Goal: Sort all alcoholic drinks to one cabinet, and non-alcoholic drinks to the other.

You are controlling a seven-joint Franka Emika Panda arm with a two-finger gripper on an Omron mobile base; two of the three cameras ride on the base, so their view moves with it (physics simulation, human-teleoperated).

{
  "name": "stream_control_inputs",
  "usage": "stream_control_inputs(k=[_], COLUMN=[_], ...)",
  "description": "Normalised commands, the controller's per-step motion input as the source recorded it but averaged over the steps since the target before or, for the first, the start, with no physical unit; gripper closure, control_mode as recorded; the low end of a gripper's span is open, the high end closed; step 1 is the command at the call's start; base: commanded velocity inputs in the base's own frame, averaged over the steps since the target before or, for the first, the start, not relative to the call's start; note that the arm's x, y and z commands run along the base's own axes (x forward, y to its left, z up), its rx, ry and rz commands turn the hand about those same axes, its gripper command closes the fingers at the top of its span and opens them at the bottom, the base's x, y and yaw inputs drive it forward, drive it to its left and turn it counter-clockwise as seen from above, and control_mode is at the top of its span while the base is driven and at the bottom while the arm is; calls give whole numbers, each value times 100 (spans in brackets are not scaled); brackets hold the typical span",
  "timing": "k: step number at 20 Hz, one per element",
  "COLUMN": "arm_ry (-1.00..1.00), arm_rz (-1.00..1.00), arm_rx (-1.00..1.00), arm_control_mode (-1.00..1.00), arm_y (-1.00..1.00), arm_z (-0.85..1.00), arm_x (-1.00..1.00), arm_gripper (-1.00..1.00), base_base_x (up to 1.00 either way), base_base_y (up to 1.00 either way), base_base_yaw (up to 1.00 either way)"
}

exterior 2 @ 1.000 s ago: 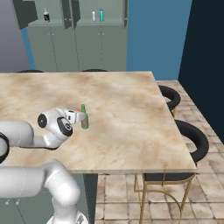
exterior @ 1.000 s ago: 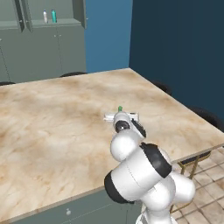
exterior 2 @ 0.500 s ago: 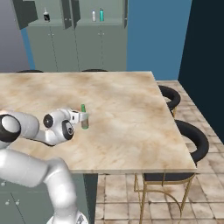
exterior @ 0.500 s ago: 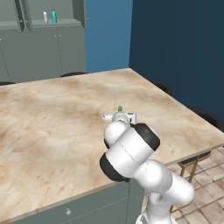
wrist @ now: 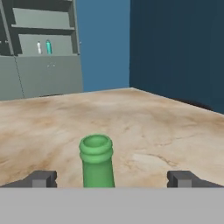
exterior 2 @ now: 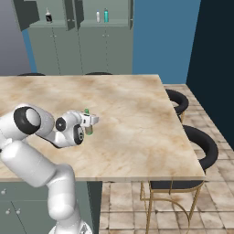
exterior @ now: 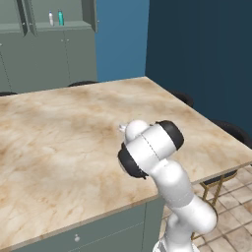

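Green bottle (wrist: 96, 161) body below frame edge

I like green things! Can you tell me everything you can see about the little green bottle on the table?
The green bottle looks like shiny green glass, with a slim neck, a thick ringed lip and an open mouth with no cap. It stands upright on the marble-patterned table, alone, away from the edges. The gripper has its two dark fingertips spread wide on either side of the neck, not touching it. Its lower body is hidden.
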Motion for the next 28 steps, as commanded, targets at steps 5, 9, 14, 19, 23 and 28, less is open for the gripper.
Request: stream_control_inputs(k=[5, 9, 14, 19, 23, 28], arm_ry=[0, 0, 1, 3, 0, -2], arm_rz=[4, 4, 6, 1, 0, 0], arm_rx=[3, 2, 1, 1, 0, 0], arm_control_mode=[-100, -100, -100, -100, -100, -100], arm_y=[-3, 0, 1, 5, 0, 0], arm_z=[-5, -10, -12, -1, 0, 0], arm_x=[18, 14, 12, 4, 0, 0], arm_gripper=[-100, 100, 100, 100, 100, 100], base_base_x=[0, 0, 0, 0, 0, 0], base_base_y=[0, 0, 0, 0, 0, 0], base_base_yaw=[0, 0, 0, 0, 0, 0])
